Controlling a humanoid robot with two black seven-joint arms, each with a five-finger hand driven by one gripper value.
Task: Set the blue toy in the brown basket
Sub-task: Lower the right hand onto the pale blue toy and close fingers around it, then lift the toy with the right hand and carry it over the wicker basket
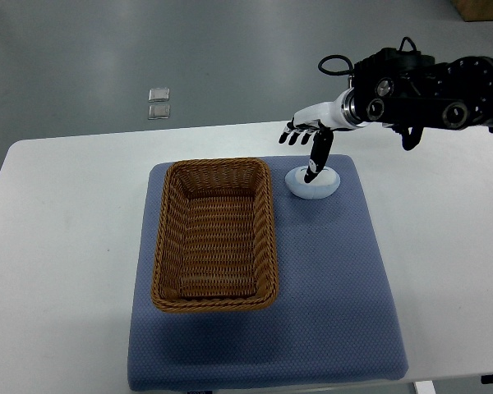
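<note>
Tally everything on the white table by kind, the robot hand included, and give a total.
Brown wicker basket: 1
Pale blue toy: 1
Blue mat: 1
Robot hand, the right hand: 1
Total: 4

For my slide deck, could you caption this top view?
Right hand open above the pale blue toy on a blue mat, beside the empty brown wicker basket.
</note>
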